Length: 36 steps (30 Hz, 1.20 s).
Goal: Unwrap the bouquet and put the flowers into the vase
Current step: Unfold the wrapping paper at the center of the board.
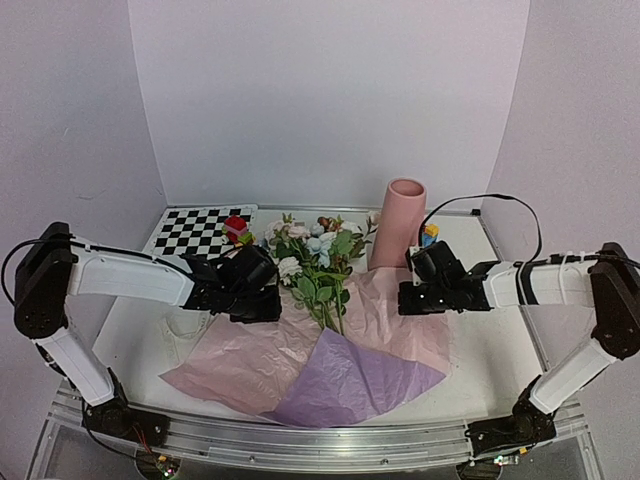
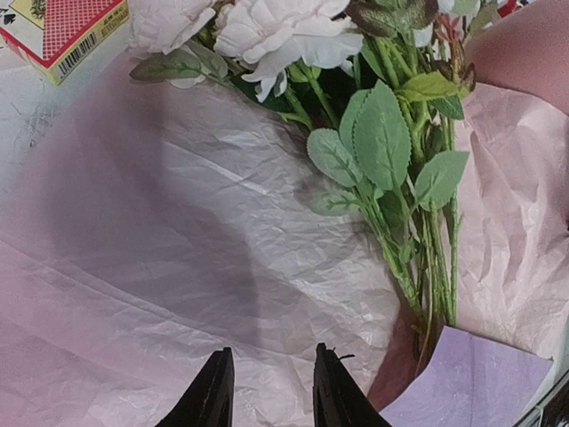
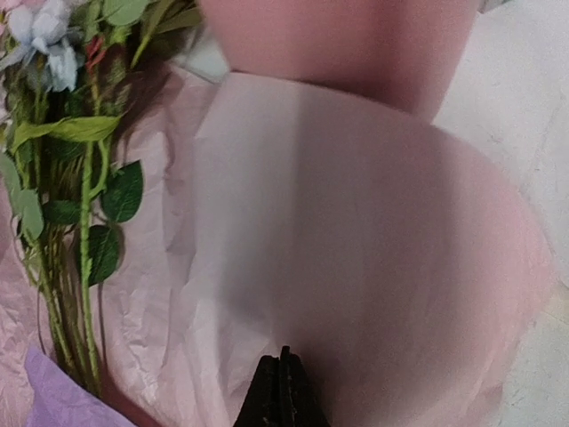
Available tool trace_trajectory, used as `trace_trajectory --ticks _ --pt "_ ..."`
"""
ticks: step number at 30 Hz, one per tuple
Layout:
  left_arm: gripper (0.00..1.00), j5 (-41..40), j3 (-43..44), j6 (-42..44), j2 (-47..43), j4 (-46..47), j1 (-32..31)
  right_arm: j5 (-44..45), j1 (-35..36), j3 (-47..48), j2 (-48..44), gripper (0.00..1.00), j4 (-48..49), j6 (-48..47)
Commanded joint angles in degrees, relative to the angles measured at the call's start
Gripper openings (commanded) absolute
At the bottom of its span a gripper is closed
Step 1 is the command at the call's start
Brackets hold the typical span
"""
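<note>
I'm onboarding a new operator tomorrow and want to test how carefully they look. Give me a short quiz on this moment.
1. True or false: the flowers lie on the opened paper, outside the vase.
2. The right gripper is: A open wide; B shut; C out of view.
3. What is between the fingers of the left gripper?
Key: 1 true; 2 B; 3 nothing, they stand apart above the paper.
</note>
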Motion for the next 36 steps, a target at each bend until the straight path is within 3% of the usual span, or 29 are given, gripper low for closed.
trace_trajectory --ticks 1,7,19,36 --pt "0.31 -0.9 0.3 -2.3 2.2 4.6 1.9 -2.6 -5.0 -2.1 2.7 0.00 2.9 1.6" --pt "0.29 -0.2 -0.2 -3.2 5.4 5.0 2.7 -10.4 -10.5 -3.8 5.8 0.00 5.7 4.2" --pt "0.24 1.4 -2.1 -5.4 8.2 5.1 4.5 -12.2 -15.3 -5.7 9.6 0.00 6.9 8.7" --pt "0.22 0.2 0.1 -5.3 15.1 7.3 7.1 -11.3 -21.5 4.7 17.5 0.00 3.3 9.4"
